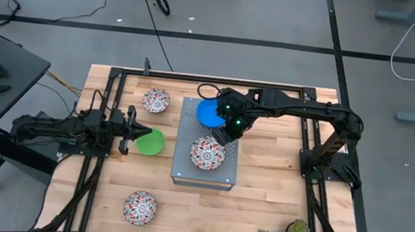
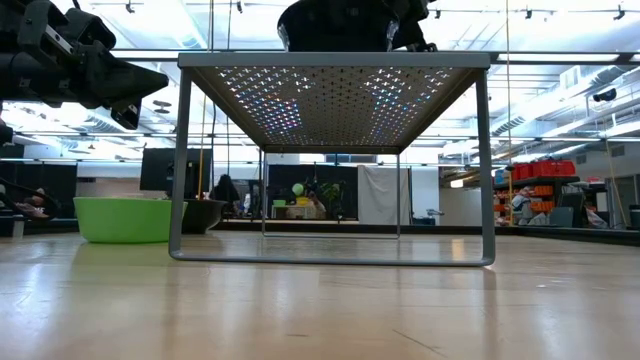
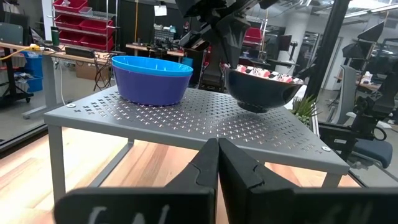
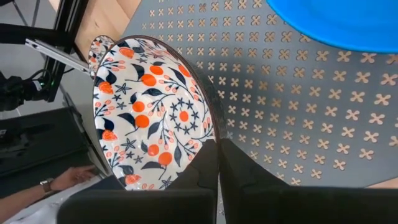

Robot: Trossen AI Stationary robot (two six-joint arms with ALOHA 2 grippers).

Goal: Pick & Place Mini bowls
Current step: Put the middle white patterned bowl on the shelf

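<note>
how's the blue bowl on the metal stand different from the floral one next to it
The blue bowl is plain bright blue inside; the floral bowl is white with a red-and-dark flower pattern.
The blue bowl sits flat and free on the grey perforated stand; the floral bowl looks slightly tilted, with the right gripper shut on its rim.
The blue bowl sits toward the far end, the floral bowl toward the near end.
Both are small round bowls.
</note>
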